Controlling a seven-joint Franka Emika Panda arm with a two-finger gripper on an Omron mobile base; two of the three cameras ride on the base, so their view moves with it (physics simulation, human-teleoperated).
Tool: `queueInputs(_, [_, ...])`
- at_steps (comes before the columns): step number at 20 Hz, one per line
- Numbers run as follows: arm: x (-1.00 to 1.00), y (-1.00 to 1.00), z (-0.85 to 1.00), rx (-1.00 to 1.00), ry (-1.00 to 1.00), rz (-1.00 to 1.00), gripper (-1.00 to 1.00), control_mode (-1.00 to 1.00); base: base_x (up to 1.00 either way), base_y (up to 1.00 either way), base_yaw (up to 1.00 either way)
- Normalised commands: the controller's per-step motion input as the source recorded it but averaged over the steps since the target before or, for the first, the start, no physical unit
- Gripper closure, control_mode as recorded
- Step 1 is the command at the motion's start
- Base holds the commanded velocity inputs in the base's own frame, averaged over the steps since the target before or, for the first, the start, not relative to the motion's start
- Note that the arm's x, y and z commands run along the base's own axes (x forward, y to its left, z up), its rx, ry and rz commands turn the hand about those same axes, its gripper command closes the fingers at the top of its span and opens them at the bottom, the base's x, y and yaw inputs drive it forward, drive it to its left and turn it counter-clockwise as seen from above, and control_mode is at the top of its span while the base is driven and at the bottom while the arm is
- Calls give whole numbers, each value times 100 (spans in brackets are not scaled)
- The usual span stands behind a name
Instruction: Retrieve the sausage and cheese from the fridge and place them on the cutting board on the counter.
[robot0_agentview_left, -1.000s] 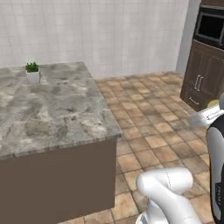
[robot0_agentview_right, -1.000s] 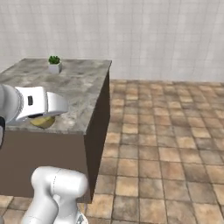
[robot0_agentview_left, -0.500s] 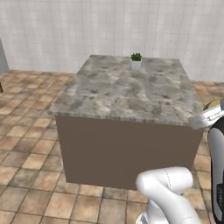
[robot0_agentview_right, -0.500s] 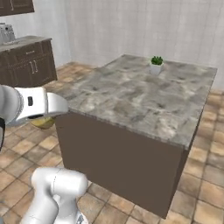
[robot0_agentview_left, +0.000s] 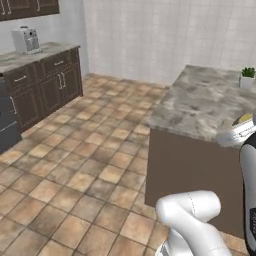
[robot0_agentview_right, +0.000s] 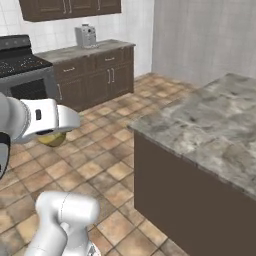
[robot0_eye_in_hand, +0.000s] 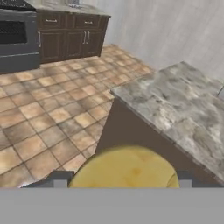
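Observation:
A pale yellow cheese (robot0_eye_in_hand: 124, 168) sits between my two dark fingertips (robot0_eye_in_hand: 60, 178), so my gripper (robot0_eye_in_hand: 122, 180) is shut on it. From the right base view the cheese (robot0_agentview_right: 52, 140) hangs under the white hand, and the gripper (robot0_agentview_right: 53, 136) is held above the tiled floor. In the left base view the cheese (robot0_agentview_left: 244, 119) peeks out at the right edge. The counter (robot0_agentview_left: 47, 51), a marbled top over dark brown drawers, runs along the far wall. The sausage, the fridge and the cutting board are out of view.
A silver coffee machine (robot0_agentview_right: 86, 35) stands on the counter (robot0_agentview_right: 95, 48). A dark stove (robot0_agentview_right: 24, 70) is left of it. A large stone-topped island (robot0_agentview_left: 210, 102) with a small potted plant (robot0_agentview_left: 247, 77) stands close on the right. Tiled floor (robot0_agentview_left: 85, 150) lies between them.
Both base views have swung round with the base: the island has slid to the right, and the wall counter, coffee machine and stove have come into view. The cheese stays in my gripper.

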Motion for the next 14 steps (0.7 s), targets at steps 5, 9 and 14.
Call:
queueInputs(5, [0, 0, 0, 0, 0, 0, 100, 100, 52, 100, 51])
queueInputs(9, [0, 0, 0, 0, 0, 0, 100, 100, 46, 100, 58])
queueInputs(14, [0, 0, 0, 0, 0, 0, 100, 100, 79, 96, 53])
